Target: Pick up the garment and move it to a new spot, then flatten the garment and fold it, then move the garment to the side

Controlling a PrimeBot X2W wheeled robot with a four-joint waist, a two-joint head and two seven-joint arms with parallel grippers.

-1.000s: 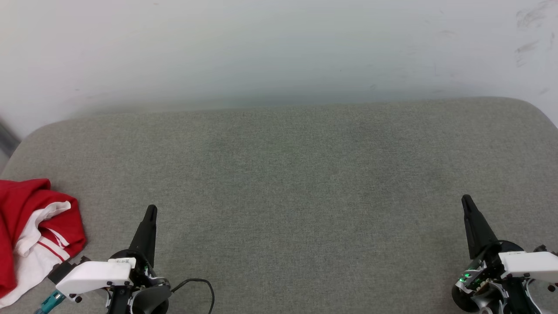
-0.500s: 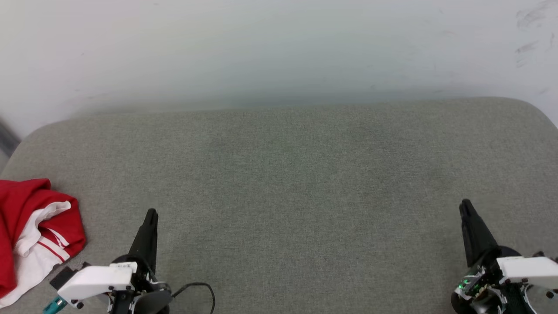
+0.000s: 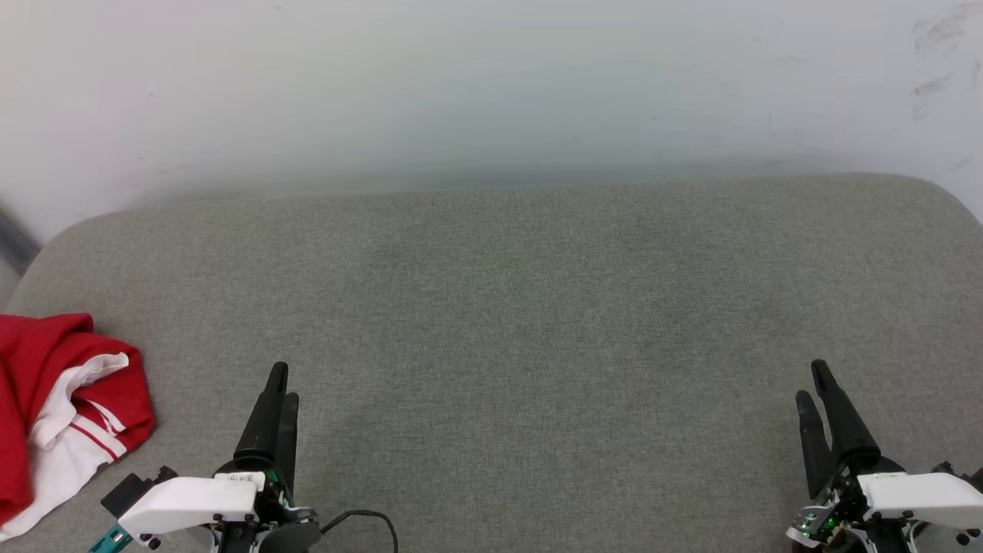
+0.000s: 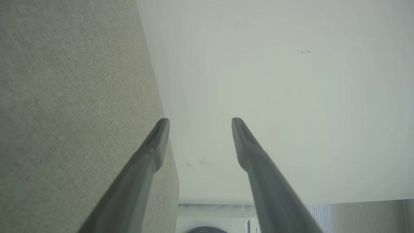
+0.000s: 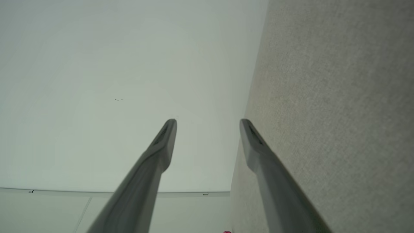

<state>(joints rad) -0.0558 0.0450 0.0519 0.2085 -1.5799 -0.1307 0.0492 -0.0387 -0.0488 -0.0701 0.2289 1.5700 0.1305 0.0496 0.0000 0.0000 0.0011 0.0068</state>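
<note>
Lying crumpled at the left edge of the grey fabric (image 3: 491, 307), near its front corner, the jersey (image 3: 46, 399) is untouched. The left pincer (image 3: 284, 382) and right pincer (image 3: 811, 380) hover spread and empty over the front edge, apparently readied for the pickup.

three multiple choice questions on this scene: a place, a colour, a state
1. Where on the grey cushion does the garment lie? A. its left edge B. its centre C. its right edge
2. The garment's colours? A. blue and yellow B. green and black C. red and white
3. The left gripper and right gripper are: A. both shut on cloth B. both open, empty C. one open, one shut
Answers: 1 A, bunched at the head view's lower left; 2 C, red cloth with white parts; 3 B, each wrist view shows its jaws apart, nothing between.
</note>
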